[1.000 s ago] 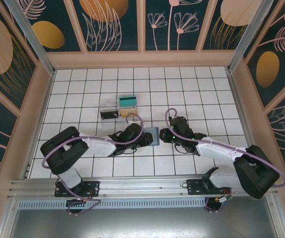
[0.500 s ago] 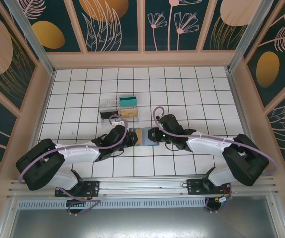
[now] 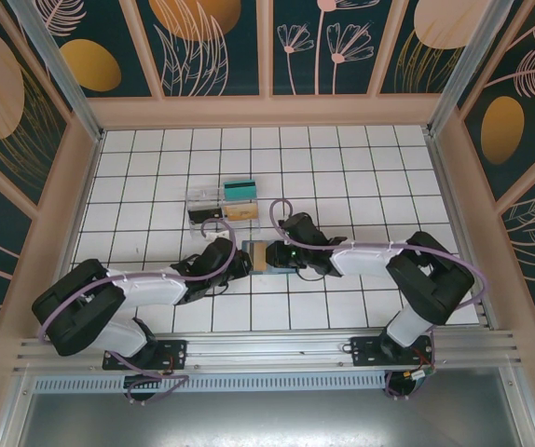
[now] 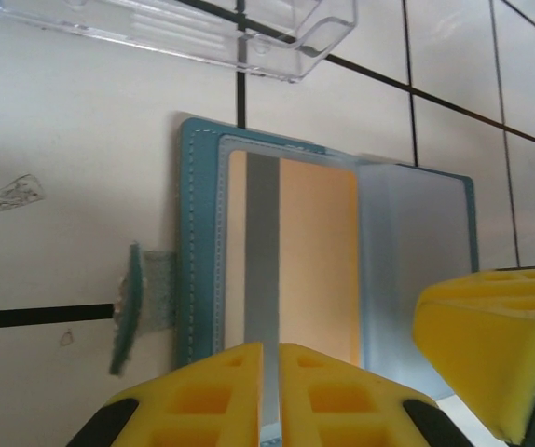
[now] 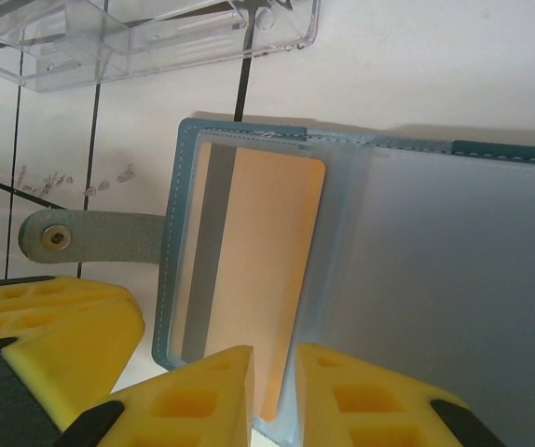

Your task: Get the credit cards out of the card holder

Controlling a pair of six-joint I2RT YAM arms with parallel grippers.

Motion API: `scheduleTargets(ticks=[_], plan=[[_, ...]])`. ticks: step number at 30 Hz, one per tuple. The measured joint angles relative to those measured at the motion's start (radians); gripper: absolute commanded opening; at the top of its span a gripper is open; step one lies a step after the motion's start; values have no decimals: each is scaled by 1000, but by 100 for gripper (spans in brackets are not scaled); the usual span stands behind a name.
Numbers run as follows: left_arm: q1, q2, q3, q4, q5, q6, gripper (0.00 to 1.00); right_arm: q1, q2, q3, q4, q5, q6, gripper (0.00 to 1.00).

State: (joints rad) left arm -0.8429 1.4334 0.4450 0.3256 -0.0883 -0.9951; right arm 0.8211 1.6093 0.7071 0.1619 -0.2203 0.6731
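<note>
The slate-blue card holder (image 4: 193,242) lies open on the white tiles, its strap (image 5: 90,237) out to the left. An orange-tan credit card (image 3: 260,256) with a grey stripe sits in its left pocket (image 4: 314,251). My left gripper (image 3: 248,263) stands at the holder's near edge, jaws shut to a hairline slit (image 4: 271,346) over the card's stripe. My right gripper (image 3: 282,255) is beside it, jaws narrowed (image 5: 275,349) around the card's near corner and the edge of the frosted sleeve (image 5: 454,279).
A clear plastic box (image 3: 223,203) stands just beyond the holder, with a teal card (image 3: 240,189), a tan card and a black card in it. Raised wooden walls (image 3: 81,186) ring the tiled floor. Both arms crowd the holder from either side.
The holder went from folded shut to lying open with the orange-tan card showing. The right gripper slid left onto it. The left jaws closed down at its near edge.
</note>
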Motion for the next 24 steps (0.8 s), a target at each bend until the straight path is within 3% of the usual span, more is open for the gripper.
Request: scheduleTargets(ticks=[24], plan=[[1, 73, 7, 15, 2, -5, 5, 0, 71, 26, 7, -18, 37, 20]])
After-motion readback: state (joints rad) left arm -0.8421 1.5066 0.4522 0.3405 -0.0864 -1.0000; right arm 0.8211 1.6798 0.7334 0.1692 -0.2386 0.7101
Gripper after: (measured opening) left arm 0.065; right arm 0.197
